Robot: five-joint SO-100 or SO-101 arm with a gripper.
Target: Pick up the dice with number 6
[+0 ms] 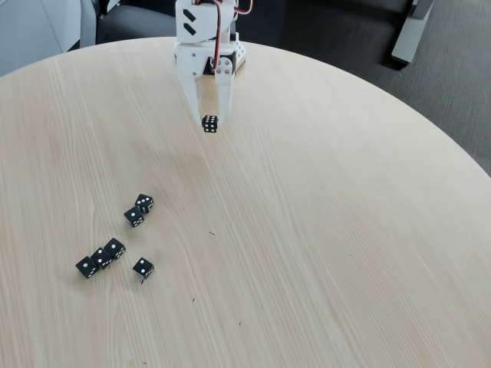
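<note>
White plastic gripper clamps a small black cube die dotted with white pips in two rows. Six more black dice with white pips sit on the pale, fine-grained round wooden table; dark grey floor beyond.

It looks like an office or meeting room: a large round tabletop of pale wood-grain laminate stands on dark grey carpet, with a dark upholstered chair seat and a light grey furniture leg just beyond its edge.
</note>
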